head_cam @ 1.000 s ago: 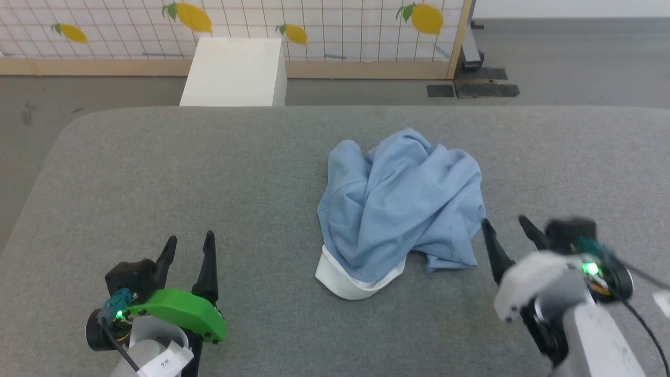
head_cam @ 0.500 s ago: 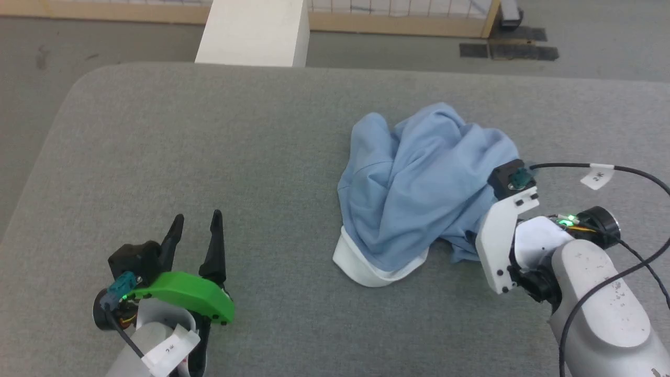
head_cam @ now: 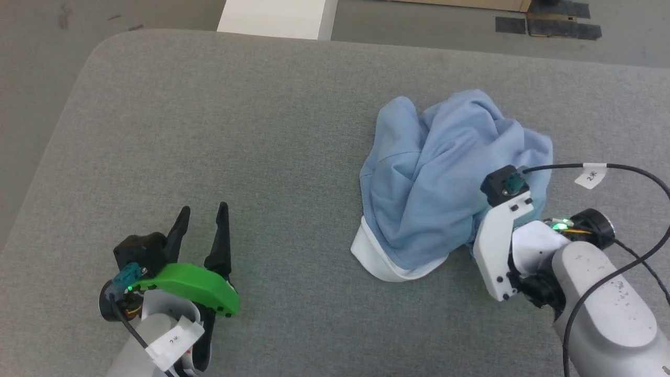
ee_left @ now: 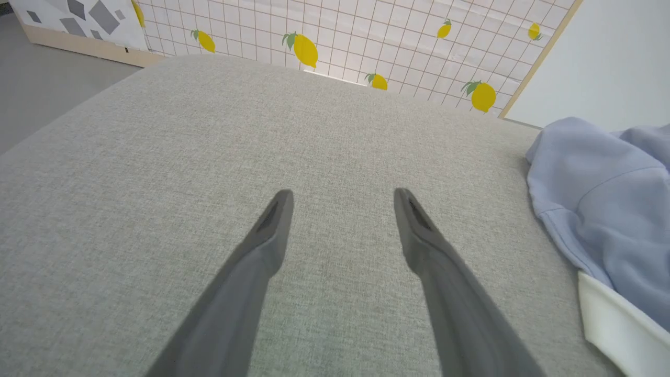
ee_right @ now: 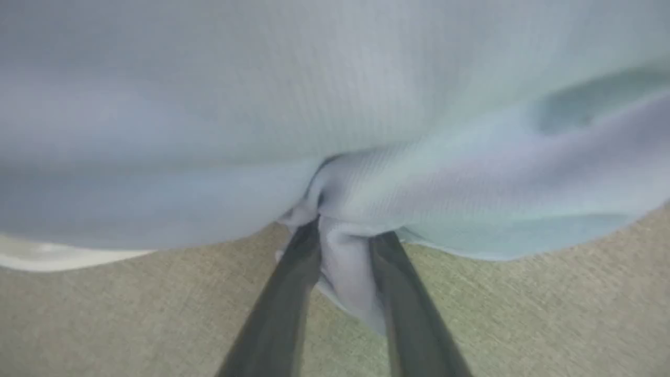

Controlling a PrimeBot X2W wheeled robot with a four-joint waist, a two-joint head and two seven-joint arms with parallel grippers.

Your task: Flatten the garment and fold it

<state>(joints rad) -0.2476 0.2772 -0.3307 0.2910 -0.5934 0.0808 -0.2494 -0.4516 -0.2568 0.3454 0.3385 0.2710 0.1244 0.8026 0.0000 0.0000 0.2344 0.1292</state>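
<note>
The garment [head_cam: 445, 167] lies crumpled in a light-blue heap right of centre on the grey padded table [head_cam: 261, 131], its white collar trim [head_cam: 382, 264] at the near edge. My right wrist [head_cam: 502, 246] presses against the heap's near right side, and the fingers are hidden there. In the right wrist view my right gripper [ee_right: 343, 233] is shut on a bunched fold of the garment [ee_right: 335, 104] just above the table. My left gripper [head_cam: 204, 208] rests open and empty at the near left, well clear of the garment [ee_left: 602, 209]. Its fingers are spread over bare table [ee_left: 343, 193].
A white box [head_cam: 277, 18] stands on the floor beyond the table's far edge. Black patches [head_cam: 549, 26] mark the floor at the far right. A lemon-print grid screen [ee_left: 314, 47] stands behind the table. My right arm's cable [head_cam: 602, 167] loops over the table's right side.
The head camera has tilted down and shifted. My right gripper moved from beside the garment into its near right edge and closed on a fold. The left gripper stayed put.
</note>
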